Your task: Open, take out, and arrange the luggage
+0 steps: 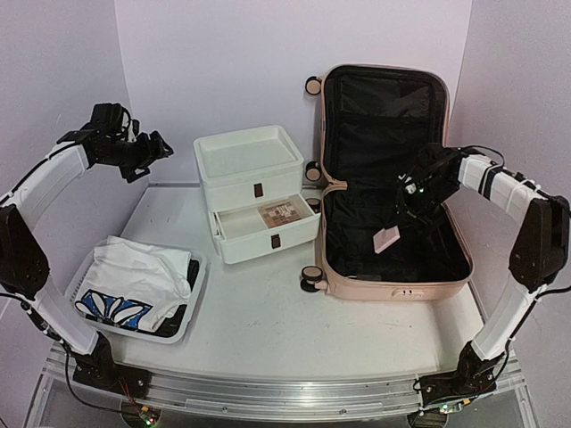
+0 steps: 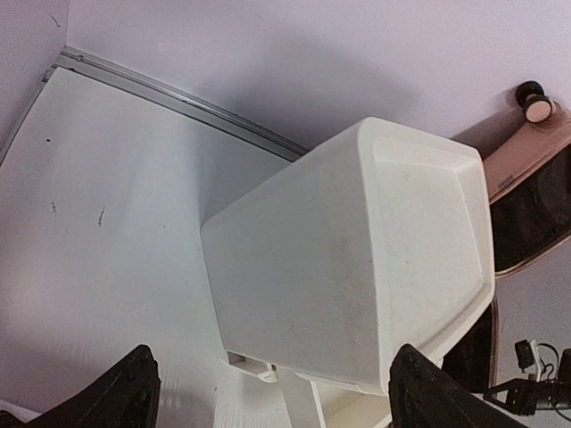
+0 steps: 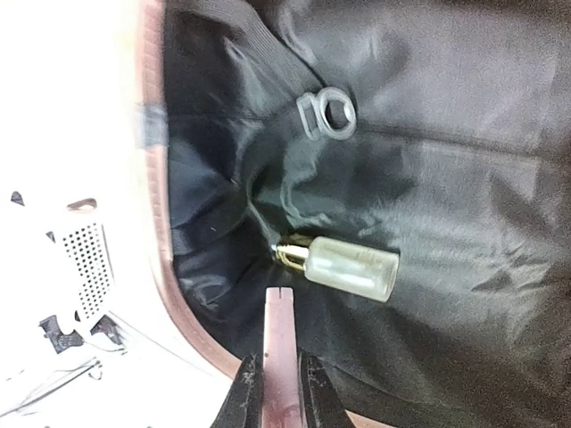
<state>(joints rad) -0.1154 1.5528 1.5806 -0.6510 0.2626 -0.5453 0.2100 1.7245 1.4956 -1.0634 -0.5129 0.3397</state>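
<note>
The right gripper (image 3: 278, 361), at the bottom of its wrist view, was clenched on a thin pink card (image 3: 277, 312) (seen edge-on there). Behind it a small frosted bottle (image 3: 352, 267) lay on the black lining of the luggage (image 1: 393, 287), which stood open at the right of the overhead frame. The left gripper (image 1: 153, 147), upper left, hung with fingers spread wide, left of the white drawer unit (image 1: 250, 169).
</note>
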